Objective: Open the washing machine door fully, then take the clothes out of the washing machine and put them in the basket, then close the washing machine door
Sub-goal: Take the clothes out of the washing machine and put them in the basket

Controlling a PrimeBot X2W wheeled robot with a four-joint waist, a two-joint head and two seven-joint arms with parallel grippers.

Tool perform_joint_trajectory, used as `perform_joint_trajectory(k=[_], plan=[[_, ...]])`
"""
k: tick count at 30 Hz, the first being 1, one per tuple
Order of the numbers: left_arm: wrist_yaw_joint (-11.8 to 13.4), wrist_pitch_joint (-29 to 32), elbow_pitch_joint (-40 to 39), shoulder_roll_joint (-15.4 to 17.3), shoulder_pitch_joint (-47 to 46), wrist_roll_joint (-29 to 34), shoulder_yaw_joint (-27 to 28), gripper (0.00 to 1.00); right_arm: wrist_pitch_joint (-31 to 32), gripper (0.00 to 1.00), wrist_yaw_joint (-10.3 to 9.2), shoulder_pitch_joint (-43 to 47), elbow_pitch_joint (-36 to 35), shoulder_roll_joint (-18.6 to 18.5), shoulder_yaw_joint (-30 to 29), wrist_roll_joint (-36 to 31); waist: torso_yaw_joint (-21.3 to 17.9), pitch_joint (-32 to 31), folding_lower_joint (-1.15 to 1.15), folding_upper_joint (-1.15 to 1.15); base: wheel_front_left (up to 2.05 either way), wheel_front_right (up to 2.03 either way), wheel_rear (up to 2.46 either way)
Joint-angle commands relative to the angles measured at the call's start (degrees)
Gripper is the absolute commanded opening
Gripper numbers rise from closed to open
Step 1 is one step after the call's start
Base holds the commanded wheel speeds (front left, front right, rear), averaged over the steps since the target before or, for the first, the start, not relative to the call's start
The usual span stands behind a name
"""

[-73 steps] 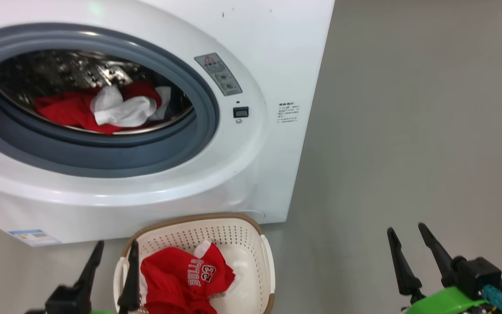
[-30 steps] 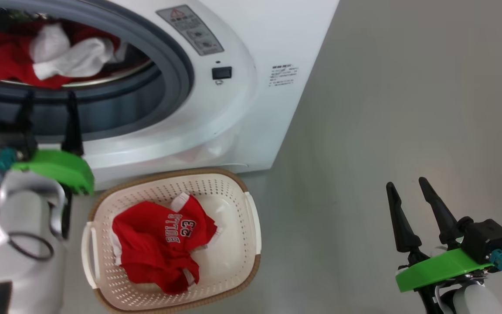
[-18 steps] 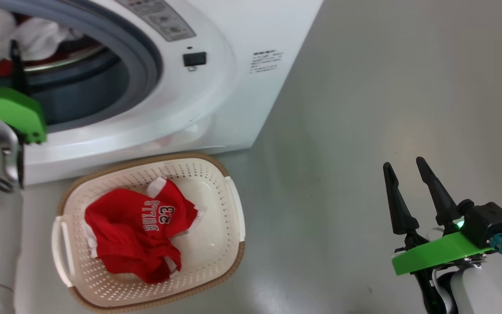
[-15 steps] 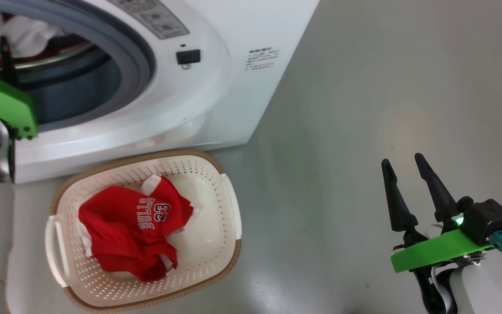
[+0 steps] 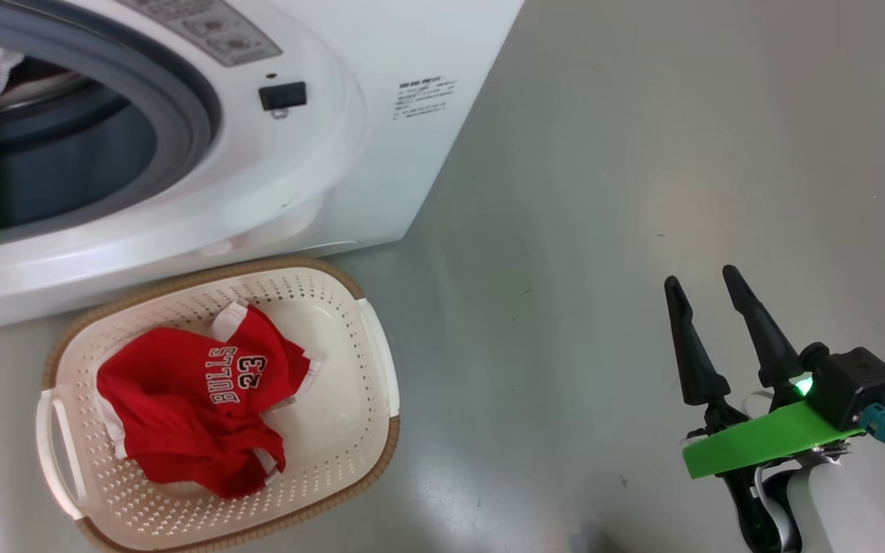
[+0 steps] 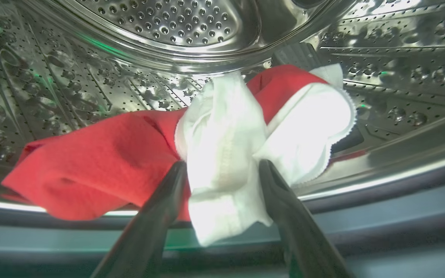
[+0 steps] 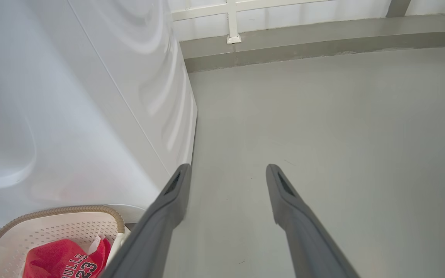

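Jersey (image 5: 189,399) is lying in the basket (image 5: 335,322) on the floor before the washing machine (image 5: 381,46). Other clothes (image 6: 91,166) are sitting in the drum, the left tool (image 6: 222,165) straddling them, spread. The right tool (image 5: 699,275) is hanging spread, empty. Door-closing is waiting.

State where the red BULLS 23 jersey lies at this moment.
In the head view, the red jersey lies crumpled inside the cream basket at the lower left, which stands on the floor just in front of the washing machine.
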Motion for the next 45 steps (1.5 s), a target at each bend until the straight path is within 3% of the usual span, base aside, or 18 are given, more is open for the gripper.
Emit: perform_joint_trajectory(k=[1,2,3,4,5,20,30,35,45], plan=[[0.6,0.3,-0.7,3.5,-1.2,0.4,0.4,0.9,-0.4,1.0,0.36,-0.3,-1.4,-0.2,1.5,0.2,-0.1,-0.1,0.0,0.0,0.0,0.0,0.0],[0.6,0.5,-0.6,3.5,-1.2,0.3,0.3,0.4,-0.4,1.0,0.36,-0.3,-1.4,-0.2,1.5,0.2,-0.2,-0.2,0.0,0.0,0.0,0.0,0.0],[0.6,0.7,-0.5,3.6,-1.2,0.2,0.2,0.28,-0.4,1.0,0.36,-0.3,-1.4,-0.2,1.6,0.3,-0.2,-0.3,0.0,0.0,0.0,0.0,0.0],[0.7,0.8,-0.4,3.6,-1.2,0.1,0.2,0.05,-0.4,1.0,0.36,-0.2,-1.4,-0.2,1.6,0.3,-0.2,-0.4,0.0,0.0,0.0,0.0,0.0],[0.7,0.8,-0.4,3.7,-1.2,0.0,0.1,0.0,-0.4,1.0,0.36,-0.2,-1.4,-0.2,1.6,0.3,-0.2,-0.5,0.0,0.0,0.0,0.0,0.0],[-0.2,-5.2,-3.9,0.0,2.8,-5.0,2.3,0.0,-0.4,1.0,0.36,0.4,-0.9,-0.2,1.1,-0.9,2.6,-4.4,0.0,0.0,0.0,0.0,0.0],[-3.0,-5.3,-31.7,-5.3,19.3,-11.6,10.2,0.0,-0.4,1.0,0.36,1.9,-0.2,-0.2,0.3,-1.8,5.3,-8.6,0.0,0.0,0.0,0.0,0.0],[-6.0,-5.3,-42.2,-8.5,27.6,-11.3,12.5,0.0,-0.4,1.0,0.36,3.3,0.3,-0.2,0.1,-2.2,6.7,-11.1,0.0,0.0,0.0,0.0,0.0],[-9.1,-5.3,-61.8,-14.5,41.8,-9.3,14.6,0.0,-0.4,1.0,0.36,5.4,0.8,-0.2,-0.4,-2.7,9.5,-14.3,0.0,0.0,0.0,0.0,0.0]])
